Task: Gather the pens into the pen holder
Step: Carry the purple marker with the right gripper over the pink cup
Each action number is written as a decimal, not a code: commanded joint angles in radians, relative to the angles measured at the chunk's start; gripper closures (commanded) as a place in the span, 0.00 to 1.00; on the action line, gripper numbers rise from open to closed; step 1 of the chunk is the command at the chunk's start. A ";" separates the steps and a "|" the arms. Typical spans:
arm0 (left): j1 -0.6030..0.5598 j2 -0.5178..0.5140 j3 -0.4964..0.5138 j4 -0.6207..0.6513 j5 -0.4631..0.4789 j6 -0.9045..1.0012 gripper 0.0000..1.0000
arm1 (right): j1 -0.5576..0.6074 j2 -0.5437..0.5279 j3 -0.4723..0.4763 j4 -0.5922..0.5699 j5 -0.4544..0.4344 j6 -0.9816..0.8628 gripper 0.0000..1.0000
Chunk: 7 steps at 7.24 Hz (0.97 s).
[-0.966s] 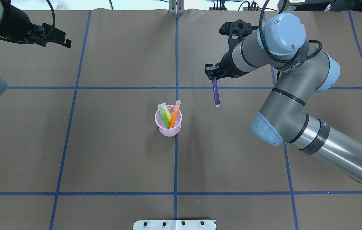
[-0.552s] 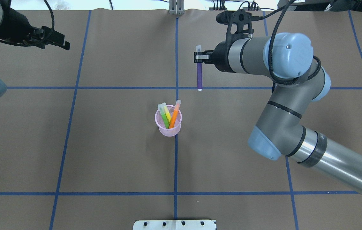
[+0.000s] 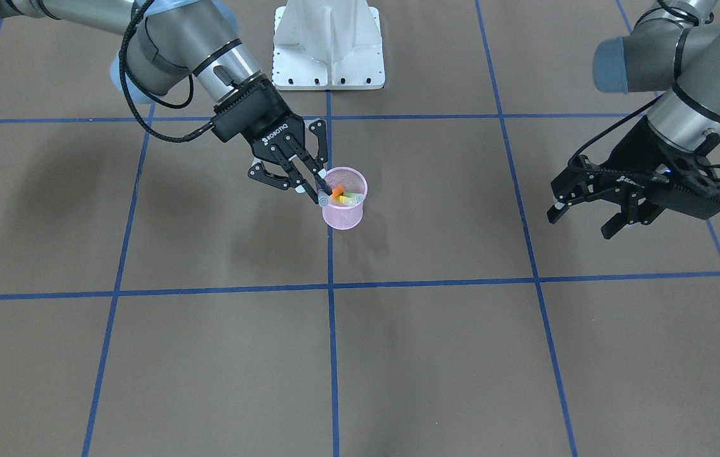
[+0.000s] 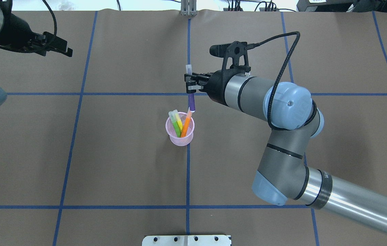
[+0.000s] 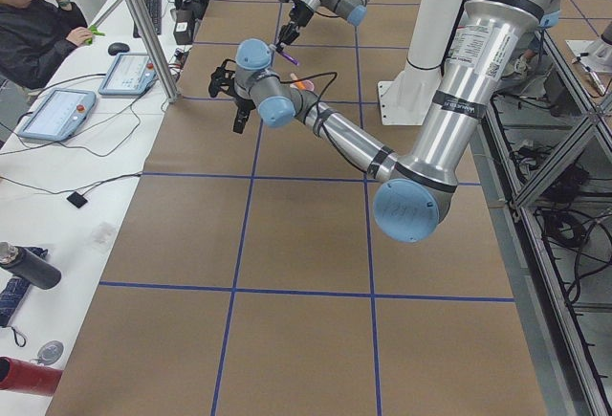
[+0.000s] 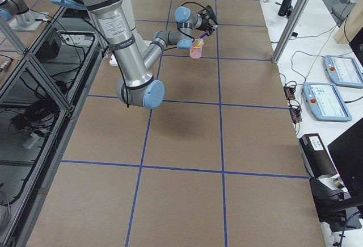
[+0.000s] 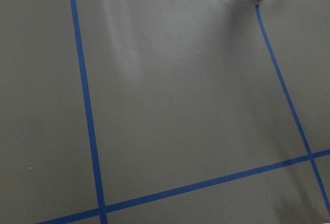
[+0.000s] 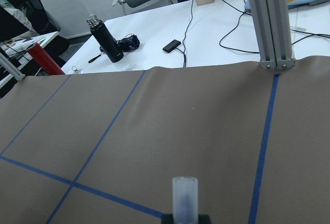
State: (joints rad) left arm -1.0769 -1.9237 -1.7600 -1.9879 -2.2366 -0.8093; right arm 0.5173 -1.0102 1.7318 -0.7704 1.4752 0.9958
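The pink mesh pen holder [image 4: 180, 136] stands at the table's middle on a blue tape line. The green pen [image 4: 175, 127], the yellow pen [image 4: 178, 120] and the orange pen [image 4: 186, 123] lean inside it. My right gripper [image 4: 189, 87] is shut on the purple pen [image 4: 191, 102] and holds it at a slant, its lower tip just above the holder's far rim. The front view shows the same gripper [image 3: 324, 190] at the holder's [image 3: 344, 219] rim. The pen's cap [image 8: 184, 195] shows in the right wrist view. My left gripper [image 3: 582, 219] is open and empty, far to the side.
A white base plate [image 3: 328, 44] sits at the robot's edge of the table. An aluminium post [image 4: 188, 8] stands at the far edge. Blue tape lines [image 4: 77, 94] cross the brown table cover. An operator's desk with tablets [image 5: 57, 110] lies beyond the far edge.
My right gripper has carried the purple pen leftward, first away across the table and then back, so that its tip now hangs at the holder's far rim. The left arm has barely moved.
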 commanded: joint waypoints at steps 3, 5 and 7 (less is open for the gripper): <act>0.002 0.011 0.013 0.001 0.000 0.002 0.00 | -0.103 0.008 -0.059 0.028 -0.137 -0.098 1.00; 0.002 0.011 0.022 0.001 0.000 0.002 0.00 | -0.120 0.010 -0.098 0.072 -0.147 -0.098 1.00; 0.003 0.011 0.027 0.001 0.000 0.002 0.00 | -0.144 0.012 -0.098 0.072 -0.190 -0.098 1.00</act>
State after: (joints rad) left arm -1.0743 -1.9129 -1.7373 -1.9865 -2.2367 -0.8069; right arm 0.3865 -0.9999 1.6363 -0.7006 1.3061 0.8973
